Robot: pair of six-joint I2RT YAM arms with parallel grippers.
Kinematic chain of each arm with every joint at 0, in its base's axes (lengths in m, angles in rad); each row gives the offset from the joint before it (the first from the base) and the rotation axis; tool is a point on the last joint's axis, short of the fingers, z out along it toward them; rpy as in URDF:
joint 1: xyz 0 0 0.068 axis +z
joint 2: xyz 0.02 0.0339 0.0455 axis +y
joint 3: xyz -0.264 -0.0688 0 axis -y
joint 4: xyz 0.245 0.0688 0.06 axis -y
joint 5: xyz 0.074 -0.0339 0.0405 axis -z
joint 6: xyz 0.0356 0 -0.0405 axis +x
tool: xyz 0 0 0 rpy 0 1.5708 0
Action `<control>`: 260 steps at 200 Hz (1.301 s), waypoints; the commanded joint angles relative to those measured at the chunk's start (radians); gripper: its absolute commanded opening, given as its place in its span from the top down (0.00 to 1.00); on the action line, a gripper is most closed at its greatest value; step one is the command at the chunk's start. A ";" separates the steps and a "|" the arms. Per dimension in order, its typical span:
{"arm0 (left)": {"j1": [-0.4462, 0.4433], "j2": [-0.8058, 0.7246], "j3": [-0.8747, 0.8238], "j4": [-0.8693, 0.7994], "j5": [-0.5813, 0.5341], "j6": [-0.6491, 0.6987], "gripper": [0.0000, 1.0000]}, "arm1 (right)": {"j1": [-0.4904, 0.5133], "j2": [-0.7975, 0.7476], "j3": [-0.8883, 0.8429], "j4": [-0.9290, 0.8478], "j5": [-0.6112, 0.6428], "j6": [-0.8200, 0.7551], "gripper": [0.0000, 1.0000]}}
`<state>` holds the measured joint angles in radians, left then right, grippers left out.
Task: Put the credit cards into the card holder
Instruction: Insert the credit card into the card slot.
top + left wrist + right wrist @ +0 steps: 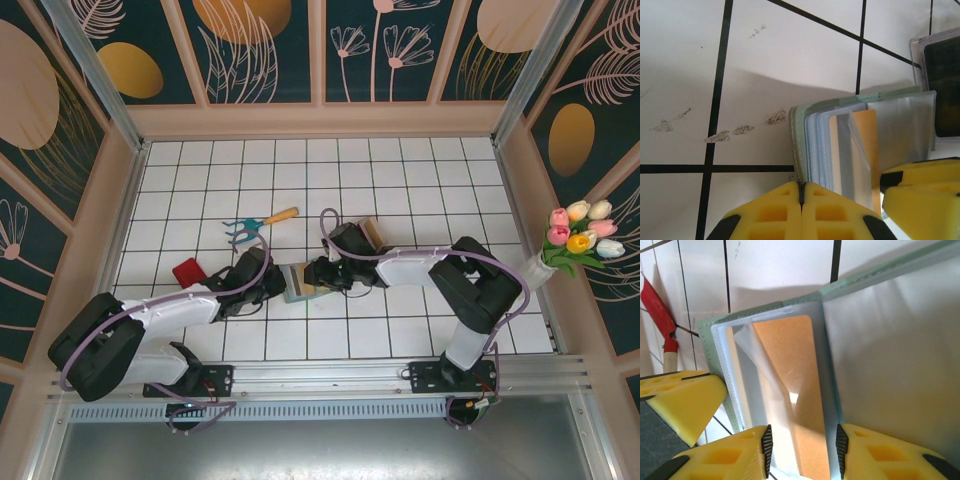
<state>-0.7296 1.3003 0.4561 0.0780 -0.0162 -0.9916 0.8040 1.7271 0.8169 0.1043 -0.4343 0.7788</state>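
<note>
Pinching the green edge of the card holder [801, 135], the left gripper [801, 189] has its jaws together, near the middle of the table [400, 180]'s near edge. Just right of it, the right gripper [802, 450] has its jaws apart, astride an orange card [790, 365] inside the holder's clear sleeve [752, 370]. A red tool [188, 272] lies left of them; a rake [250, 226] lies beyond. Bare tiles run to the far edge and corners.

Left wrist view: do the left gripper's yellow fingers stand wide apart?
No, the left gripper is shut, pinching the edge of the flat grey-green card holder.
</note>
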 commanded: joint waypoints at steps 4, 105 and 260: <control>-0.005 -0.005 -0.001 0.011 -0.011 0.023 1.00 | -0.006 -0.032 0.067 -0.119 0.055 -0.083 0.58; -0.004 0.010 0.017 0.025 0.013 0.040 1.00 | -0.010 0.087 0.150 -0.127 0.046 -0.088 0.72; -0.005 0.001 0.023 -0.015 -0.011 0.049 1.00 | -0.002 0.057 0.162 -0.137 0.008 -0.122 0.67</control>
<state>-0.7296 1.3060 0.4564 0.0769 -0.0097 -0.9695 0.8001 1.8168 0.9455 0.0174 -0.4606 0.6842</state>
